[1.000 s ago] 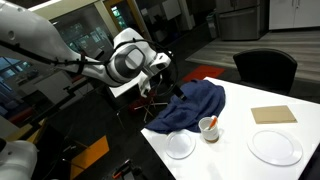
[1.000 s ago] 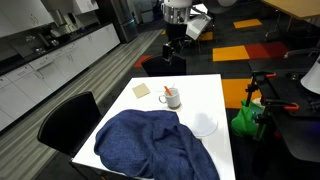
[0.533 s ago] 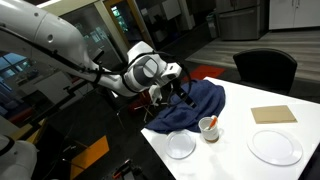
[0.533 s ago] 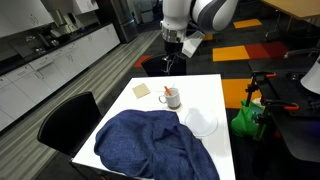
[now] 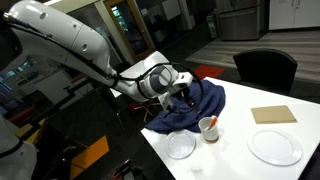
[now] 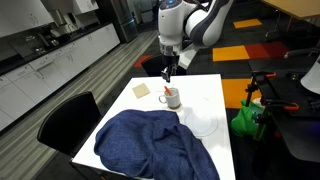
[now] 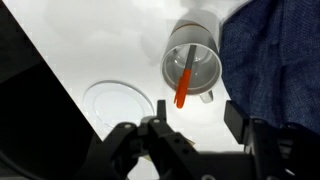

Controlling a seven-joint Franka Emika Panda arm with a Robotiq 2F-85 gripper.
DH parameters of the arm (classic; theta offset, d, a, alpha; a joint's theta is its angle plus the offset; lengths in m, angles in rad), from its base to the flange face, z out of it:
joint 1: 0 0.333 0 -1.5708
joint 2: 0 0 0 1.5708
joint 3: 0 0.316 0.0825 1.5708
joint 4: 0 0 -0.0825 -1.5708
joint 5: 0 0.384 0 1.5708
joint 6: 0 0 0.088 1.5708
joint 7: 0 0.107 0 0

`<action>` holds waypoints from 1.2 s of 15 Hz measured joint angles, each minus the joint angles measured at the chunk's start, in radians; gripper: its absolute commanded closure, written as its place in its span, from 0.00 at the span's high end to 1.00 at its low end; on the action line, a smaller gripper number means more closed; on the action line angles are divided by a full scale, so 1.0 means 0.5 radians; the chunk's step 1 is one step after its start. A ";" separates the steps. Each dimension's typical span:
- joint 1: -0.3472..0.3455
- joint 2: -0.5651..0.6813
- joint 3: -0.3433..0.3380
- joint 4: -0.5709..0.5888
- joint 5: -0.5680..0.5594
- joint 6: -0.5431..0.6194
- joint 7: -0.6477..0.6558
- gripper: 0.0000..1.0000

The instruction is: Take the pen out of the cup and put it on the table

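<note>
The small white cup (image 7: 195, 62) stands on the white table (image 7: 100, 45) with the red-orange pen (image 7: 184, 82) leaning inside it. In the wrist view my gripper (image 7: 197, 125) is open and empty, its two fingers spread above the table just short of the cup. In both exterior views the gripper (image 5: 188, 88) (image 6: 168, 72) hangs above and a little beyond the cup (image 5: 209, 128) (image 6: 172, 98). The pen's top (image 6: 167, 91) sticks out of the cup.
A blue cloth (image 5: 190, 108) (image 6: 150, 145) (image 7: 275, 50) lies bunched next to the cup. A small white plate (image 5: 181, 146) (image 6: 204, 124) (image 7: 115, 103) sits close by, a larger plate (image 5: 275, 147) further off. A tan square (image 5: 274, 114) (image 6: 142, 89) lies near a table edge.
The arm has come mostly straight down toward the cup. The gripper now sits over the table near the cup. Cup, pen and cloth have not moved.
</note>
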 measured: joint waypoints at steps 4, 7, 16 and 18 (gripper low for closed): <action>0.136 0.112 -0.172 0.067 0.138 0.000 -0.056 0.48; 0.209 0.178 -0.268 0.116 0.225 0.000 -0.092 0.50; 0.283 0.326 -0.332 0.195 0.485 0.000 -0.281 0.46; 0.286 0.350 -0.336 0.208 0.518 0.000 -0.320 0.47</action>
